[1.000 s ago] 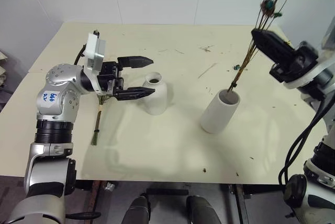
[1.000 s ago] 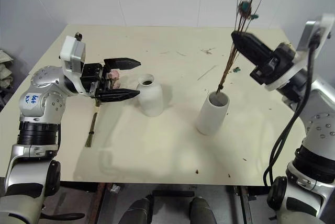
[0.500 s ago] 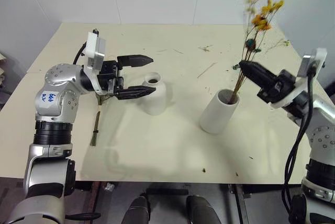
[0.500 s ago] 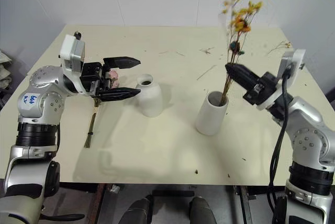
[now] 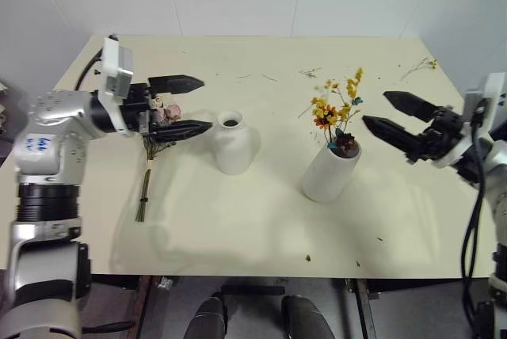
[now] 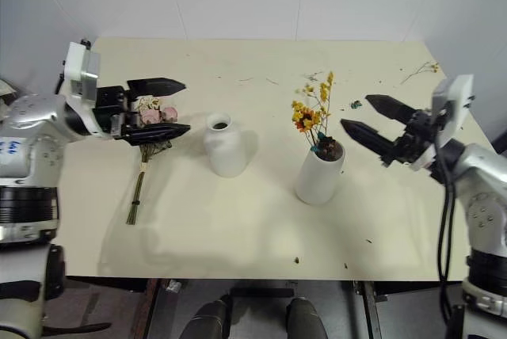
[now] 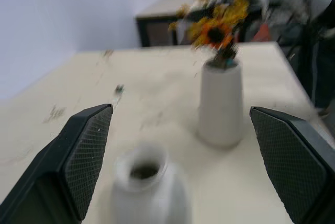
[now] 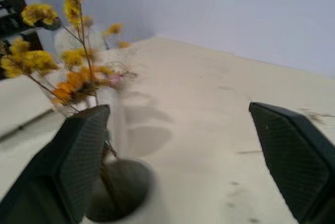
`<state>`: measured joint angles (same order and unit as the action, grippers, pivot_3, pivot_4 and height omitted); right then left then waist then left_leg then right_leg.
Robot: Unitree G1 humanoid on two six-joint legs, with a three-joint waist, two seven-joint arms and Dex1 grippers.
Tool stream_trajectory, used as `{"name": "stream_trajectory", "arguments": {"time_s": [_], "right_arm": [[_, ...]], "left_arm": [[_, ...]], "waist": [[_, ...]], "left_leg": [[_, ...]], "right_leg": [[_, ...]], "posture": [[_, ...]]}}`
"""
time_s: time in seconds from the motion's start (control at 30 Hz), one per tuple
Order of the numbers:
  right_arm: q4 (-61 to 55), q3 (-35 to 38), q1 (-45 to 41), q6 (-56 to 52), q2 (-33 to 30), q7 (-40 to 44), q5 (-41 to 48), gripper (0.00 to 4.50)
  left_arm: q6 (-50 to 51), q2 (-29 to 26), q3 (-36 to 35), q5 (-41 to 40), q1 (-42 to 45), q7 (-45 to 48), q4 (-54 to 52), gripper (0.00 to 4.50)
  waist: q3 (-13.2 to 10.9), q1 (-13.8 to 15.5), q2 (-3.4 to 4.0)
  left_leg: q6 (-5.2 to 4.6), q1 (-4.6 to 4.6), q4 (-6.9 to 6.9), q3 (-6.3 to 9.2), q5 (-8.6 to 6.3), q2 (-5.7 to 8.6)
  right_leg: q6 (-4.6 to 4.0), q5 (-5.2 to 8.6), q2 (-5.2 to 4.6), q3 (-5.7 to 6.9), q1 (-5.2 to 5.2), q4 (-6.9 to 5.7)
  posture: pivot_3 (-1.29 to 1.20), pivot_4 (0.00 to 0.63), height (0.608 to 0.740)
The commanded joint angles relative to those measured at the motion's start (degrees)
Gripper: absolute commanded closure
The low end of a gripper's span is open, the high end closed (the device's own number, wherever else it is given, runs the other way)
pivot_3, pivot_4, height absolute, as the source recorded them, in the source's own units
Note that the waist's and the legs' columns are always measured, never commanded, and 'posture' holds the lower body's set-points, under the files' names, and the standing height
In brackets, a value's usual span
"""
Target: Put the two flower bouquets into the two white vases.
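Right gripper [image 5: 390, 116] stands with its two black fingers spread wide and nothing between them, hanging just to the right of the cylinder vase [image 5: 329, 171], clear of it. The yellow bouquet [image 5: 336, 109] sits in that vase, stems down inside the mouth, blossoms standing just above the rim and leaning slightly left. The right wrist view confirms this: the blossoms rise from the vase mouth beside one finger, with no contact.

Left gripper [image 5: 183, 105] is likewise spread wide and empty, pointing level toward the right, above the table [image 5: 261, 228] and left of the bottle vase [image 5: 234, 142]. It touches neither vase. The bottle vase stands upright and empty, its dark narrow mouth showing.

The rose bouquet [image 5: 158, 117] lies flat on the table under and just behind the left gripper's fingers, pink heads toward the far side, stems [image 5: 145, 192] running toward the near edge. It is not held.

The two vases stand near each other at mid-table, apart. Loose twig scraps [image 5: 313, 73] lie scattered on the far half of the table.
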<state>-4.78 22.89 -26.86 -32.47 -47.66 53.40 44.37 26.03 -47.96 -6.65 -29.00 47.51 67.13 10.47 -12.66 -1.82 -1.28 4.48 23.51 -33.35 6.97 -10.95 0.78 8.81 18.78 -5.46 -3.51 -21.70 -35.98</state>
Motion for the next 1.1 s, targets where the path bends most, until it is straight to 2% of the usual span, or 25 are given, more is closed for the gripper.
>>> {"name": "stream_trajectory", "arguments": {"time_s": [0.03, 0.13, 0.23, 0.33, 0.47, 0.67, 0.77, 0.9, 1.1], "right_arm": [[4.5, 0.4, -2.7, 1.8, -6.1, 8.3, -1.2, 0.03], [8.2, -2.6, -4.4, 3.6, -9.7, 16.3, -2.8, 0.03], [12.7, -5.0, -6.7, 6.4, -11.1, 22.9, -4.6, 0.03], [15.5, -7.6, -9.0, 9.1, -11.0, 26.6, -7.0, 0.03], [18.7, -9.2, -12.8, 10.8, -10.3, 28.4, -8.8, 0.03], [22.0, -11.4, -14.9, 12.2, -11.7, 33.0, -11.6, 0.03], [24.2, -11.5, -16.6, 12.2, -12.4, 34.4, -12.2, 0.03], [23.4, -12.1, -17.1, 11.2, -12.1, 34.5, -12.3, 0.03], [21.1, -12.0, -15.9, 10.2, -11.8, 34.5, -11.5, 0.03]], "left_arm": [[9.4, -7.4, 0.0, 5.4, 0.1, -6.8, -3.1, 0.00], [22.8, -15.0, 3.4, 8.2, -1.4, -9.1, -5.1, 0.00], [34.9, -19.2, 4.7, 8.9, -4.2, -13.1, -10.0, 0.00], [42.4, -22.8, 4.9, 9.7, -9.4, -15.7, -14.5, 0.00], [45.1, -16.4, 0.3, 11.0, -13.1, -24.9, -16.0, 0.00], [50.4, -11.4, 2.4, 11.6, -14.9, -31.2, -18.8, 0.00], [52.8, -6.9, 2.0, 11.6, -16.7, -34.4, -19.5, 0.00], [51.5, -3.0, 3.4, 12.0, -15.7, -36.2, -16.8, 0.00], [49.4, -3.9, 7.1, 12.0, -13.9, -34.6, -13.9, 0.00]], "waist": [[0.0, 0.0, -0.01], [0.0, -0.4, -0.01], [0.0, -0.5, -0.01], [0.0, -1.0, -0.02], [0.0, -1.1, 0.02], [0.0, -1.1, -0.06], [0.0, -1.0, -0.02], [0.0, -0.9, -0.04], [0.0, -0.4, -0.02]], "left_leg": [[-0.01, 0.00, 0.02, 0.00, 0.00, -0.01], [-0.01, -0.10, 0.11, -0.03, -0.01, -0.03], [0.00, -0.11, 0.17, -0.05, -0.01, -0.03], [0.00, -0.10, 0.19, -0.05, -0.02, -0.03], [0.02, -0.11, 0.24, -0.04, -0.03, -0.04], [0.06, -0.05, 0.20, -0.03, -0.04, -0.04], [0.06, -0.03, 0.19, -0.04, -0.05, -0.02], [0.08, 0.00, 0.18, -0.04, -0.05, -0.06], [0.10, -0.04, 0.04, -0.06, -0.05, -0.02]], "right_leg": [[0.00, 0.00, 0.00, 0.00, 0.00, 0.01], [-0.05, 0.07, 0.02, 0.00, 0.02, 0.00], [-0.06, 0.12, 0.02, 0.00, 0.02, 0.00], [-0.08, 0.14, 0.02, 0.00, 0.01, 0.00], [-0.13, 0.20, 0.00, 0.01, -0.04, -0.07], [-0.14, 0.21, -0.01, 0.03, -0.06, -0.06], [-0.13, 0.20, -0.03, 0.02, -0.09, -0.07], [-0.14, 0.21, 0.02, 0.03, -0.16, -0.09], [-0.13, 0.20, -0.01, 0.01, -0.12, -0.20]], "posture": [[0.00, 0.150, 0.740], [0.00, 0.150, 0.740], [0.00, 0.150, 0.740], [0.00, 0.150, 0.740], [0.00, 0.150, 0.740], [0.00, 0.150, 0.740], [0.00, 0.150, 0.740], [0.00, 0.150, 0.740], [0.00, 0.150, 0.740]]}}
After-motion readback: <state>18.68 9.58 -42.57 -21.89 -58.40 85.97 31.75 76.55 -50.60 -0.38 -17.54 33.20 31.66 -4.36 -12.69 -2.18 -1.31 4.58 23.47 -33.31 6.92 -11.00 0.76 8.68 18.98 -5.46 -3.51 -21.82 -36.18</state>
